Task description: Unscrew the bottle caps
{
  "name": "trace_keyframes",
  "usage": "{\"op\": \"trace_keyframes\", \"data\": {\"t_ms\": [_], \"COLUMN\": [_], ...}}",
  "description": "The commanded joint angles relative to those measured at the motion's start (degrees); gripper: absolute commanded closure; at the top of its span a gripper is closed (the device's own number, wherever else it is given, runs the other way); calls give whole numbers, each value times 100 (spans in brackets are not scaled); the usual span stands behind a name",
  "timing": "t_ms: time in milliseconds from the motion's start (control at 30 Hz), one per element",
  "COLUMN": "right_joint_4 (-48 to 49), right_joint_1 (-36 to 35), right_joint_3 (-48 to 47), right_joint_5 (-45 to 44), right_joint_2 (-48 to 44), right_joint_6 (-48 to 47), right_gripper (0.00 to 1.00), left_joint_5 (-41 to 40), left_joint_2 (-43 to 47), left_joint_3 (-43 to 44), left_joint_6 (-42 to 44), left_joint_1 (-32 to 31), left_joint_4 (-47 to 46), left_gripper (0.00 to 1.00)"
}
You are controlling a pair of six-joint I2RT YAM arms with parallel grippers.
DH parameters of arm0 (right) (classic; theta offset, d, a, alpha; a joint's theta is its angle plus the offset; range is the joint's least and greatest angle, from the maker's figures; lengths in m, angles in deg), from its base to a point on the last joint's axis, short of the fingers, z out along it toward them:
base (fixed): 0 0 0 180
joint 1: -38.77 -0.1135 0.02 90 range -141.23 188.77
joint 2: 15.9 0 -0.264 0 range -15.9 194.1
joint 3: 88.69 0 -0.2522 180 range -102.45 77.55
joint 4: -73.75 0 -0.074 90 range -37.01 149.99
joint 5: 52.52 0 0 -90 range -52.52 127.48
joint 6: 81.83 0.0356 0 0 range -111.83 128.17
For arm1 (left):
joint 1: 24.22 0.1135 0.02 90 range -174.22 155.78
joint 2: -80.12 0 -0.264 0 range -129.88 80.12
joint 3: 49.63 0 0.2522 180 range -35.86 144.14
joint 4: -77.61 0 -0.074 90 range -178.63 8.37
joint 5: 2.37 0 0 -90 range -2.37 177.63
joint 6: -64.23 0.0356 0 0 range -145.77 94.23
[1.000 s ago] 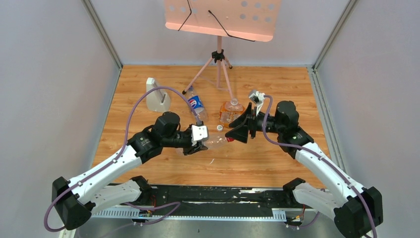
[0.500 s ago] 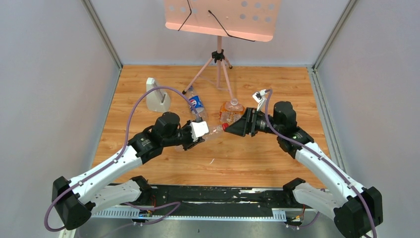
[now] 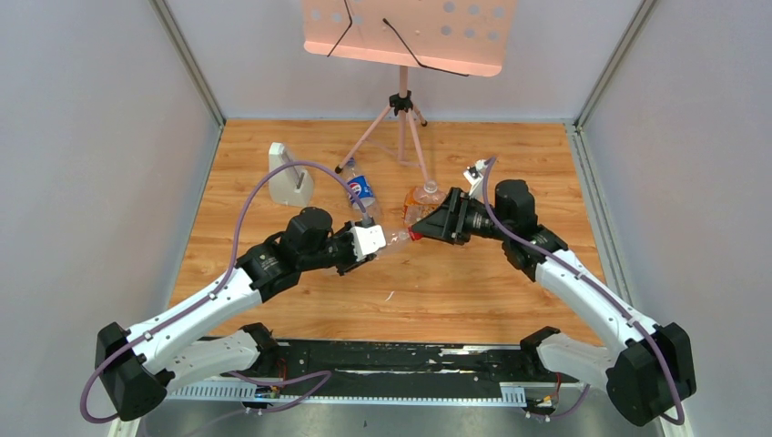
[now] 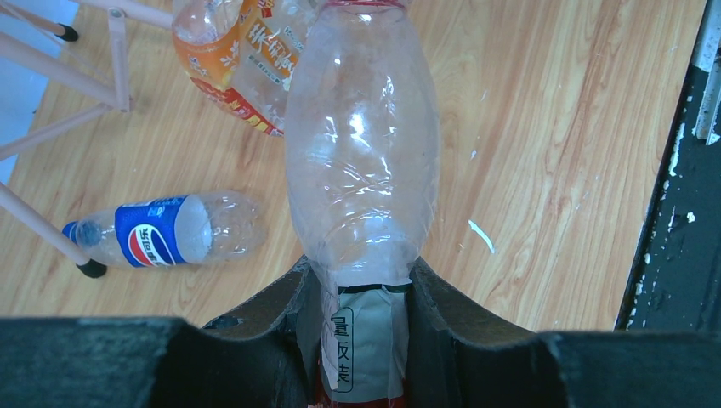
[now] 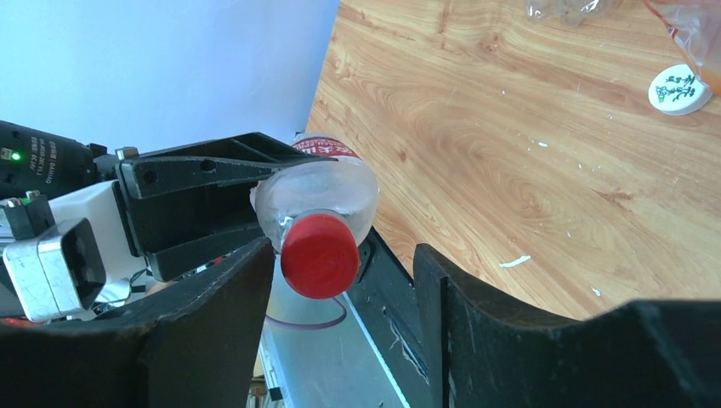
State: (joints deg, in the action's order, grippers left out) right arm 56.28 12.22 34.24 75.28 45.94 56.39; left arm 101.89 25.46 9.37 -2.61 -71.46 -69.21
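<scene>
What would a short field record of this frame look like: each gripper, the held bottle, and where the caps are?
left gripper: shut on the labelled end of the clear bottle
right gripper: open, jaws either side of the red cap, not clamped
white cap: loose on the wooden table
Pepsi bottle: lying on its side, blue cap on
orange-labelled bottle: on the table, beyond the clear bottle

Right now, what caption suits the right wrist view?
Open right gripper brackets the red cap of the bottle clamped in the left gripper.
</scene>
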Motion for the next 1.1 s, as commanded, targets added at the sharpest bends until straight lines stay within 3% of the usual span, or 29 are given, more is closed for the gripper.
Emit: {"op": "trace_keyframes", "data": {"t_ms": [0,500,600,733,800,933,1067], "right_joint_4": [317,509,520,511,511,515,511], "right_joint_1": [45,52,53,53,53,49,52], "right_joint_3": [-341,-151,-179,-221,-231,-222,-213], "right_joint_5": [63,489,650,709,711,729,738], "right_joint_2": [103,143,165,137,144,144,135], "right_joint_6": [218,49,-131,-226,-226,-192,-227], "right_gripper": [40,67,67,51,50,54,69], "left_joint_5": [46,-9,19,50,47,42,40], "left_joint_2": [52,2,-16,-26,-34,-29,-4], "left_joint_3": [-2,-22,2,17,11,-3,-23], "left_joint_6": [132,101,107,110,110,87,66], "left_joint_1": [-31,-37,-31,-33,-29,-31,-31], "left_joint_4": [-206,-273,-274,-289,-273,-247,-261], "left_gripper": [100,100,100,100,100,100,100]}}
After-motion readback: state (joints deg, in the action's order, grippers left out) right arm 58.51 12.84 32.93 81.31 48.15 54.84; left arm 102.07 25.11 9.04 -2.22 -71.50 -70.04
